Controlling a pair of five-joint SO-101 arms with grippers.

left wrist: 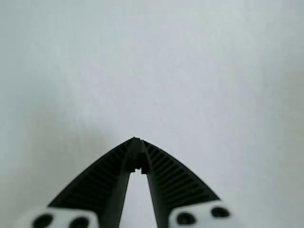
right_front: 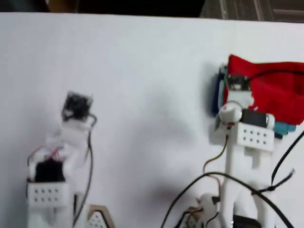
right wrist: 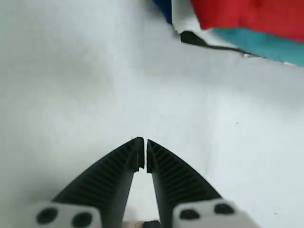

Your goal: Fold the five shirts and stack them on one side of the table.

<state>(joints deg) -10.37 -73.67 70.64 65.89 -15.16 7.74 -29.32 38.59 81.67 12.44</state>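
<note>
While both arms are hanging over the white table [right_front: 142, 85], the stack of folded shirts [right_front: 273, 102] is lying at one side of it, on the right arm's side. A red shirt [right_front: 278, 88] is sitting on top. A teal shirt [right wrist: 266, 45] and a dark blue shirt [right_front: 216, 95] are showing at the edges beneath it. A white layer with a black edge [right wrist: 190, 31] is peeking out lowest, possibly one or two further shirts, so a count of five is not being confirmed here.

The right arm [right_front: 247, 137] is standing at the near edge of the stack. Its jaws are pressing almost together, gripping nothing, and pointing at bare table just beside the pile. The left arm [right_front: 61, 142] is standing well apart from the stack, its jaws meeting at the tips and carrying nothing.

No loose shirt is lying on the visible table, so the folding and stacking are judged to be finishing or already finished. At most, a squaring of the uneven edges is remaining.
</note>
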